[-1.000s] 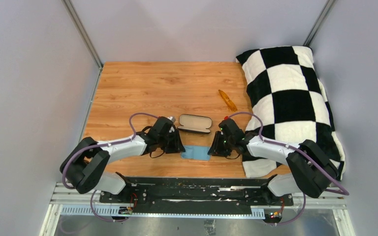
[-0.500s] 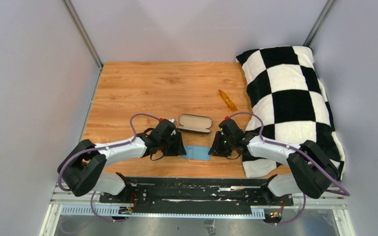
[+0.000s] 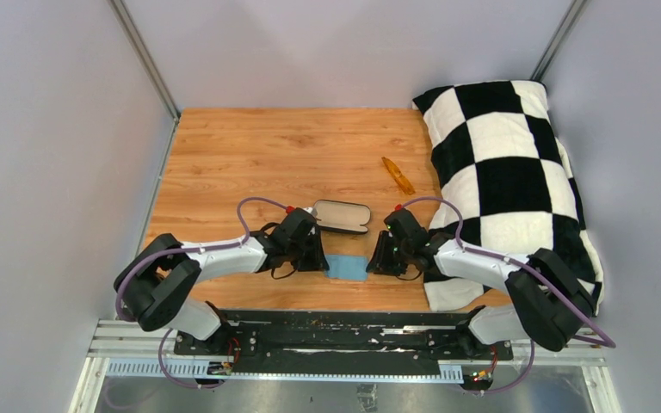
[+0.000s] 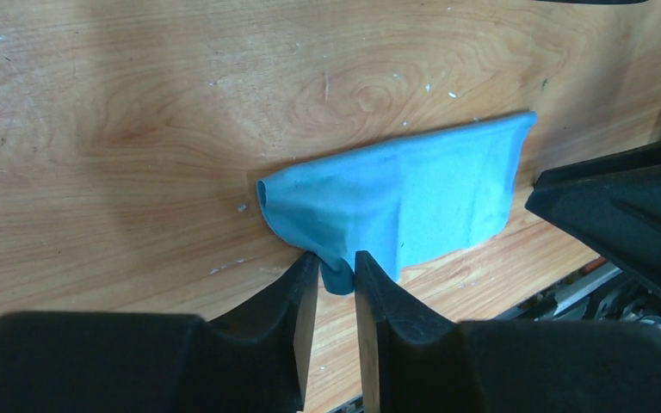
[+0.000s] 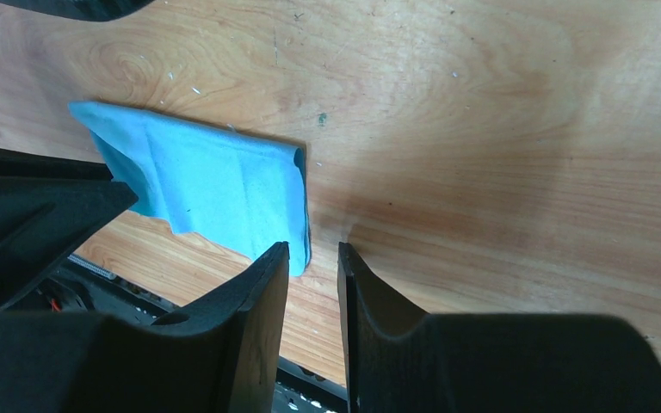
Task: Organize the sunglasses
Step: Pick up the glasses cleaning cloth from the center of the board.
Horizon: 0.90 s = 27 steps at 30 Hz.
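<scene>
The amber sunglasses (image 3: 398, 175) lie folded on the wooden table, far right of centre, next to the pillow and apart from both grippers. The open black case (image 3: 341, 216) lies mid-table. The light-blue cloth (image 3: 348, 267) lies just in front of it, between the grippers. My left gripper (image 3: 320, 261) is closing on the cloth's near left corner (image 4: 337, 275), which is bunched between the fingertips (image 4: 336, 262). My right gripper (image 3: 371, 264) stands at the cloth's right edge (image 5: 224, 185). Its jaws (image 5: 313, 251) are a narrow gap apart with only the cloth's corner at the gap's mouth.
A black-and-white checkered pillow (image 3: 499, 172) fills the right side of the table. A black rail (image 3: 344, 331) runs along the near edge, close in front of the cloth. Grey walls enclose the left, back and right.
My left gripper has moved right, drawing the cloth's left edge with it, so the cloth looks narrower. The right arm has barely moved.
</scene>
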Motion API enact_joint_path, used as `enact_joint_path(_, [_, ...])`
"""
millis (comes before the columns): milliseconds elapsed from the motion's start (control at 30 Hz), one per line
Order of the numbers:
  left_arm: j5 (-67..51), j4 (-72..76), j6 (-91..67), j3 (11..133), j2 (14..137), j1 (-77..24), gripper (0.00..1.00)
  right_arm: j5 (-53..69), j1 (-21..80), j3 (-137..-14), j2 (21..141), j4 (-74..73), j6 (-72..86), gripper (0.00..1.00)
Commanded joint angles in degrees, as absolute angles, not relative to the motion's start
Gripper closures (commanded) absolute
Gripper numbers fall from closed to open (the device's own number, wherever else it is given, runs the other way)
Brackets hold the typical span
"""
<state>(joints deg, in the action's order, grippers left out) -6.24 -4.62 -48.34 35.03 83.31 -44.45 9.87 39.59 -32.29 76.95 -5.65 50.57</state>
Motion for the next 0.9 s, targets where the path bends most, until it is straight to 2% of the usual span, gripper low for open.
enact_joint_path(0, [-3.0, -7.3, -47.5, 34.8, 85.1, -44.9, 0.75, 8.4, 38.9, -31.1, 75.8, -7.7, 50.5, 0.67])
enact_joint_path(167, [-3.2, -8.0, -47.1, 35.5, 84.5, -44.9, 0.84, 9.2, 39.1, -31.0, 77.1, -6.5, 50.6, 0.67])
enact_joint_path(367, [-4.1, -7.9, -47.0, 35.5, 84.1, -44.9, 1.00, 9.2, 39.7, -31.6, 79.9, -5.9, 51.0, 0.67])
enact_joint_path(867, [-4.8, -7.5, -46.6, 35.3, 82.0, -44.9, 1.00, 7.6, 40.9, -33.9, 83.8, -6.5, 50.4, 0.71])
